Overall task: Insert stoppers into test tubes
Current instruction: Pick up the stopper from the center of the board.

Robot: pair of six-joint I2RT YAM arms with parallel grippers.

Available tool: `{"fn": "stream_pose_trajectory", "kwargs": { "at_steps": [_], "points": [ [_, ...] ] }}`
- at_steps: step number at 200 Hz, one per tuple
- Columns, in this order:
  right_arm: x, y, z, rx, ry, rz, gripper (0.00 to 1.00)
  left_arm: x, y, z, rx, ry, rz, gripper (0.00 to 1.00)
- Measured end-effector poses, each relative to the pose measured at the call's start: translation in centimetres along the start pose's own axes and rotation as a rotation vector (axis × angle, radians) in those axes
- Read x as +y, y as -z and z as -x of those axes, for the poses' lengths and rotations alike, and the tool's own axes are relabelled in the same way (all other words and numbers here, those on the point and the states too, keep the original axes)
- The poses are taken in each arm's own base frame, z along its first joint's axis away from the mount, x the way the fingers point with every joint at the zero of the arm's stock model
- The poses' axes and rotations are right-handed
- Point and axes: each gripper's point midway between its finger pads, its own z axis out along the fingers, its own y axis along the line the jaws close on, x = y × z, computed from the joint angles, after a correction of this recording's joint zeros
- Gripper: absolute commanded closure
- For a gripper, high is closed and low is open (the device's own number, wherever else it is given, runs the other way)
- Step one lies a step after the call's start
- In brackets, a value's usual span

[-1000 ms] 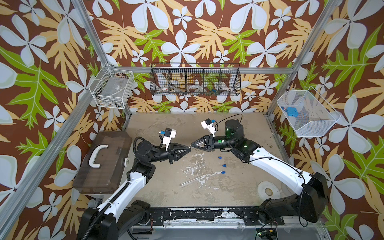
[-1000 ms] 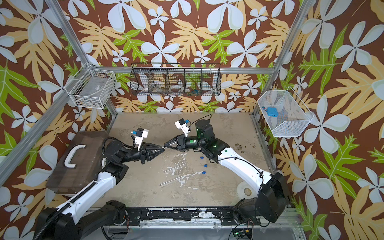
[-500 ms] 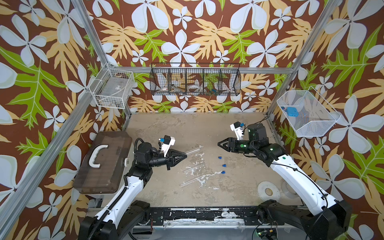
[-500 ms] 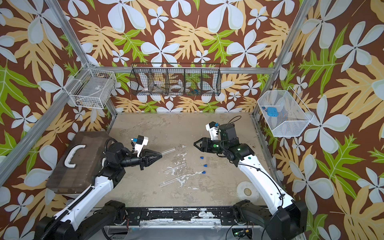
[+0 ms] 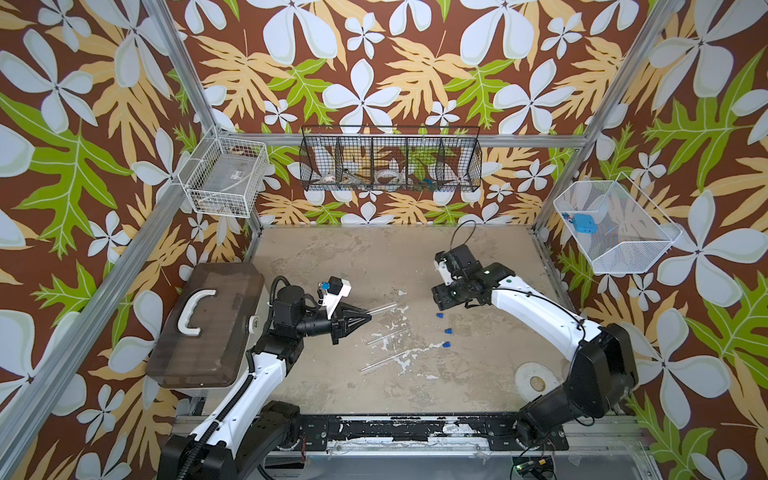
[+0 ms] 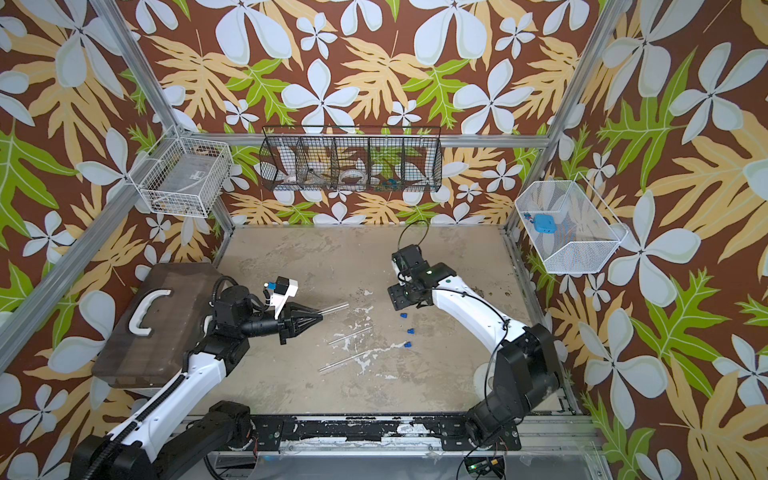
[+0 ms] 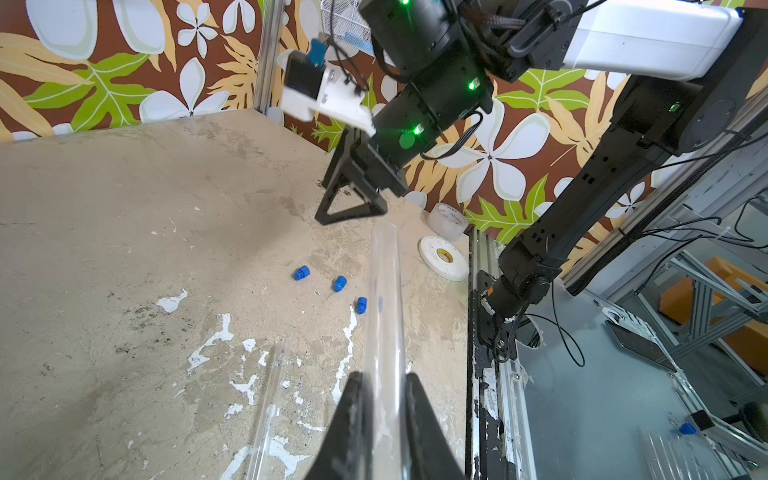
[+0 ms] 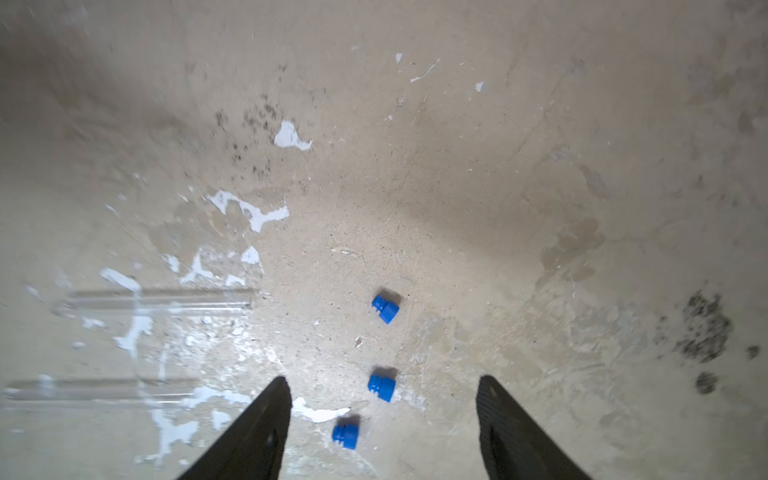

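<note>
My left gripper [image 5: 369,318] is shut on one clear test tube [image 7: 384,291], which sticks out level past its tips toward the table's middle. Two more test tubes [image 5: 388,334] [image 5: 380,362] lie side by side on the table below it. Three small blue stoppers [image 5: 438,316] [image 5: 448,331] [image 5: 446,344] lie loose in a short row to the right of the tubes. My right gripper [image 5: 440,298] hangs over the stoppers, pointing down, open and holding nothing. In the right wrist view the stoppers [image 8: 385,309] [image 8: 381,387] [image 8: 345,434] lie between and ahead of its fingers [image 8: 274,411].
A brown case [image 5: 203,324] with a white handle stands at the table's left edge, behind my left arm. A white tape roll [image 5: 536,378] lies by the right arm's base. Wire baskets hang on the walls; the right one [image 5: 615,253] holds a light-blue square object.
The two grippers met tip to tip at mid-table, then parted. My right arm drew back right, tipped down over the stoppers and opened. My left gripper sank a little with the tube.
</note>
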Motion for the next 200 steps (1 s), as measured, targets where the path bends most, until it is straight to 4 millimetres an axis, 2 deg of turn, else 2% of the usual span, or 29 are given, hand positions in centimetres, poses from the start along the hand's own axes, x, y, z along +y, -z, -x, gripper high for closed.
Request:
{"fn": "stream_pose_trajectory", "kwargs": {
  "at_steps": [26, 49, 125, 200],
  "points": [
    [-0.4, -3.0, -2.8, 0.133, 0.159, -0.045, 0.36, 0.0, 0.0, -0.1, 0.002, -0.009, 0.001, 0.93],
    [0.0, -4.6, -4.3, 0.202, 0.250, -0.028, 0.39, 0.0, 0.0, -0.1, 0.004, -0.009, 0.002, 0.93],
    [1.6, -7.6, -3.6, 0.245, 0.343, 0.060, 0.48, 0.1, 0.0, 0.0, 0.001, -0.013, 0.013, 0.92],
    [0.5, -9.5, -3.8, 0.288, 0.343, 0.051, 0.51, 0.2, 0.0, 0.0, 0.000, -0.015, 0.018, 0.92]
  ]
}}
